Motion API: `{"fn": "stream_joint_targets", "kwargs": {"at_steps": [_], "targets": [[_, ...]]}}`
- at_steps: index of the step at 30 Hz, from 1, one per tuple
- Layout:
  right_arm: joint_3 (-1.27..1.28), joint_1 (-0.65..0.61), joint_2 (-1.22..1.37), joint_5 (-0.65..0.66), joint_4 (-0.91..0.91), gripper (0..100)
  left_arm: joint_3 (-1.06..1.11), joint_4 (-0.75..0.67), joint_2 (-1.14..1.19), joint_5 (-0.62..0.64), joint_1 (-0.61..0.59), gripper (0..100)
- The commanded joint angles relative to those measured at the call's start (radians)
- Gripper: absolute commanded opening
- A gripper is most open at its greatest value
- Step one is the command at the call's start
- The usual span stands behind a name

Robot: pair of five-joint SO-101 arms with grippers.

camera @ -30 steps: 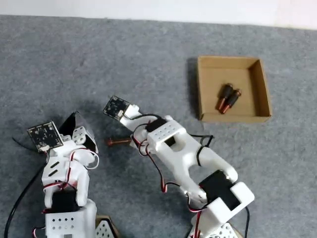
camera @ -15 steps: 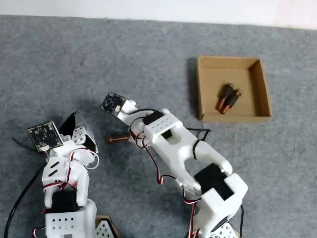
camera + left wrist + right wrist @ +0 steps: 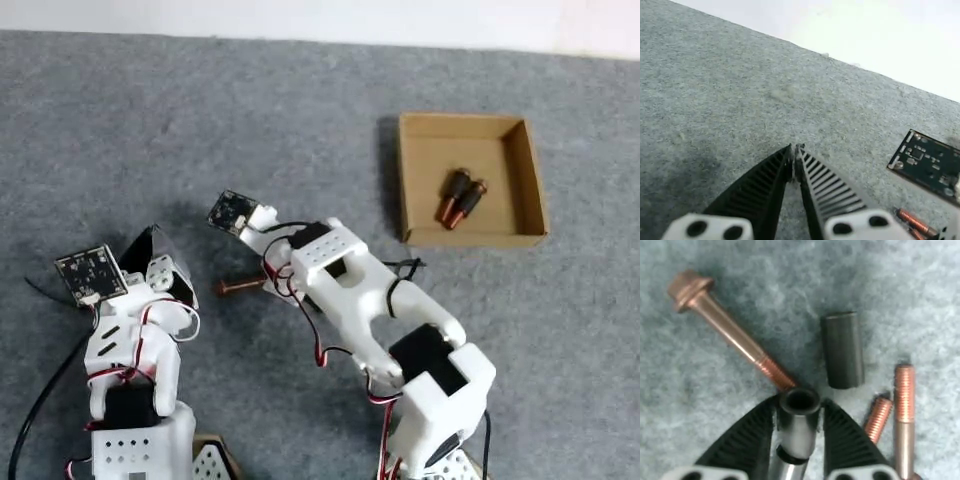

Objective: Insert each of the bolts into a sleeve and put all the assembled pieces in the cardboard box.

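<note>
My right gripper (image 3: pixel 799 407) is shut on a dark sleeve (image 3: pixel 798 427) that stands between its fingers, open end outward. A copper bolt (image 3: pixel 727 327) lies on the grey mat with its threaded tip just at the sleeve's mouth; in the high view the bolt (image 3: pixel 238 286) sticks out left of the right arm (image 3: pixel 330 265). A second dark sleeve (image 3: pixel 842 350) lies loose beside it. Two more bolt ends (image 3: pixel 903 405) lie close by. My left gripper (image 3: pixel 793 150) is shut on nothing, well above the mat at the left (image 3: pixel 150 245). The cardboard box (image 3: pixel 410 180) holds two assembled pieces (image 3: pixel 460 198).
The grey mat (image 3: pixel 200 120) covers the table up to a white edge at the back. The right arm's camera board (image 3: pixel 930 165) shows near the left gripper. Open mat lies between the arms and the box.
The right arm has swung slightly left and its wrist has shifted over the bolt, which barely moved. The left arm has stayed still.
</note>
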Motion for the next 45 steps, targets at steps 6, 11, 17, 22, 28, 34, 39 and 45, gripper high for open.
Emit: {"fn": "stream_joint_targets", "kwargs": {"at_steps": [6,11,17,22,28,34,39,45], "targets": [[-0.042,0.033,-0.042,-0.028,0.036,0.5,0.019,-0.017,-0.016,0.000,-0.007,3],[-0.039,0.062,-0.183,-0.103,0.033,0.5,0.019,-0.017,-0.016,0.000,-0.007,3],[0.041,0.079,-0.315,-0.115,0.028,0.5,0.019,-0.018,-0.016,0.000,-0.007,3],[0.068,0.081,-0.358,-0.149,-0.001,0.5,0.019,-0.017,-0.016,-0.002,-0.007,3],[0.065,0.133,-0.364,-0.149,0.085,0.5,0.019,-0.017,-0.016,-0.002,-0.007,3],[0.071,0.251,-0.366,-0.152,0.193,0.5,0.019,-0.015,-0.016,-0.002,-0.007,3],[0.070,0.406,-0.366,-0.249,0.185,0.5,0.019,-0.017,-0.016,-0.002,-0.005,3],[0.082,0.487,-0.354,-0.290,0.186,0.5,0.019,-0.017,-0.016,-0.002,-0.005,3]]}}
